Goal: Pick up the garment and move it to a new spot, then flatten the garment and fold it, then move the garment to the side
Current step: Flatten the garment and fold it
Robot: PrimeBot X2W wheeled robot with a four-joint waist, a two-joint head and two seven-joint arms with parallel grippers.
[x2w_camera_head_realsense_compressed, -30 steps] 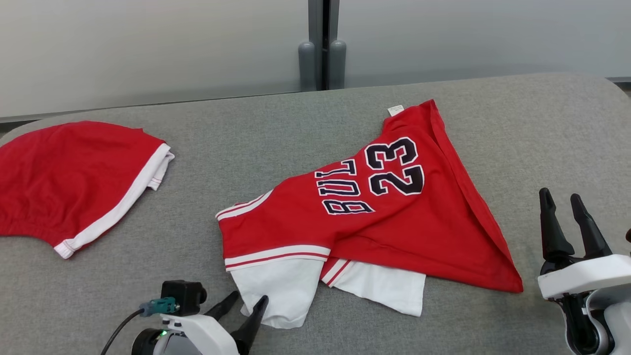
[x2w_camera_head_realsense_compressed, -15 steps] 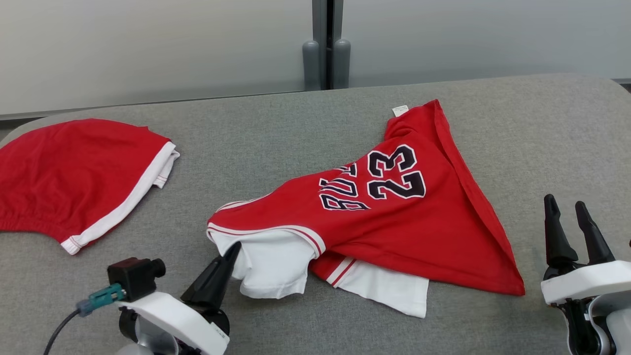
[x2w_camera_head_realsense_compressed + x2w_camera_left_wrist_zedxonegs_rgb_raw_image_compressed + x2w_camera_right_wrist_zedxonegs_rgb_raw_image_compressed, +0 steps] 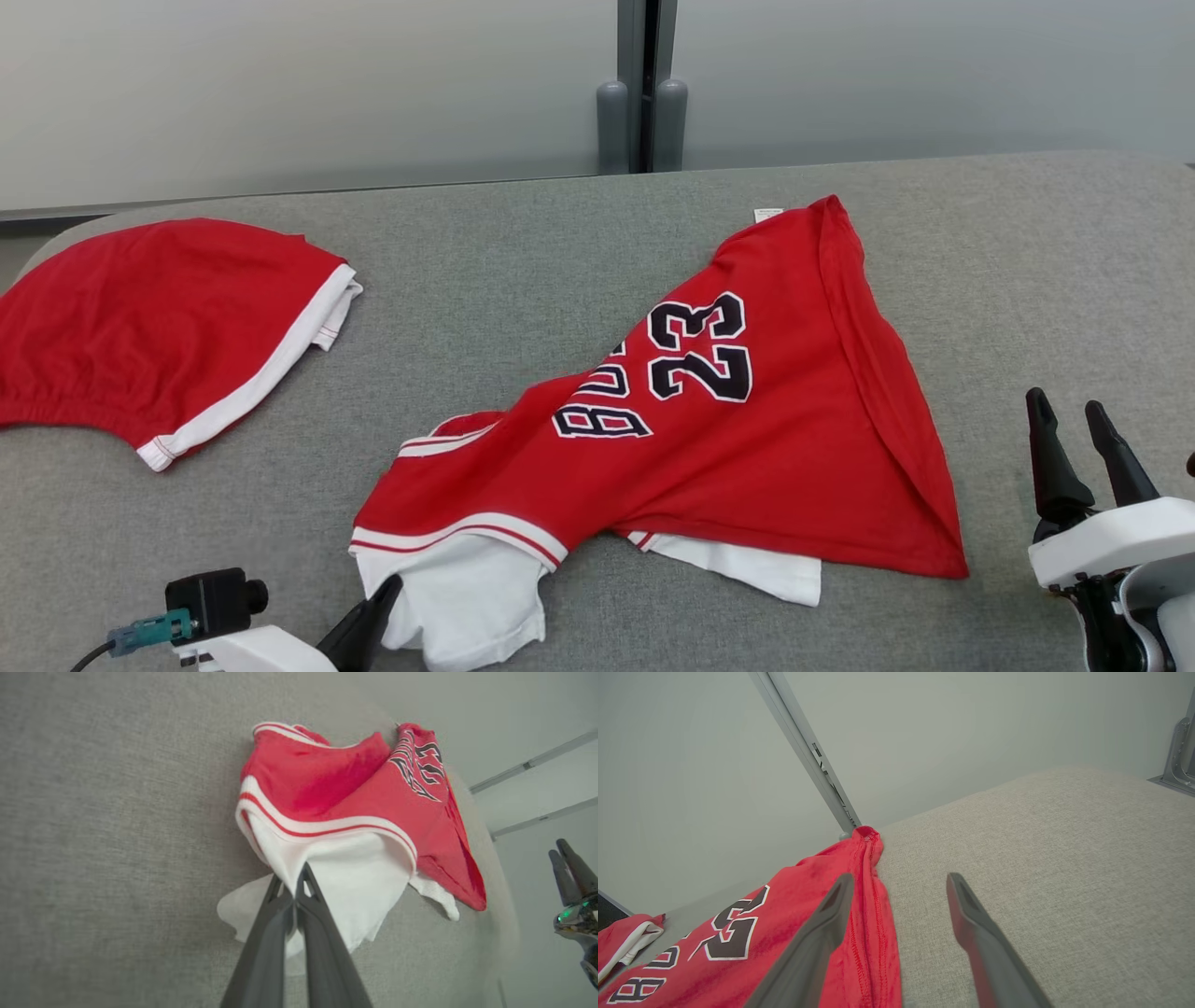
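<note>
- The red jersey (image 3: 728,439) lies crumpled mid-worktop (image 3: 504,261), its 23 facing up
- On the left gripper (image 3: 295,882) the jaws pinch the jersey's white sleeve at the near edge
- The right gripper (image 3: 1074,420) stands just right of the jersey, jaws spread, holding nothing
- Another red garment (image 3: 159,327) lies far left

The left gripper (image 3: 293,877) has a glossy white housing (image 3: 271,651), and on it sits a small black camera block (image 3: 213,597) with a teal connector (image 3: 149,631) and a thin dark cable (image 3: 86,659). Its two fingers (image 3: 322,952) are long, matte dark grey, tapering to narrow tips. The right gripper (image 3: 1062,403) has the same dark tapered fingers on a white casing (image 3: 1111,537) above a black mount (image 3: 1094,616); a small green light (image 3: 566,913) glows on its body.
</note>
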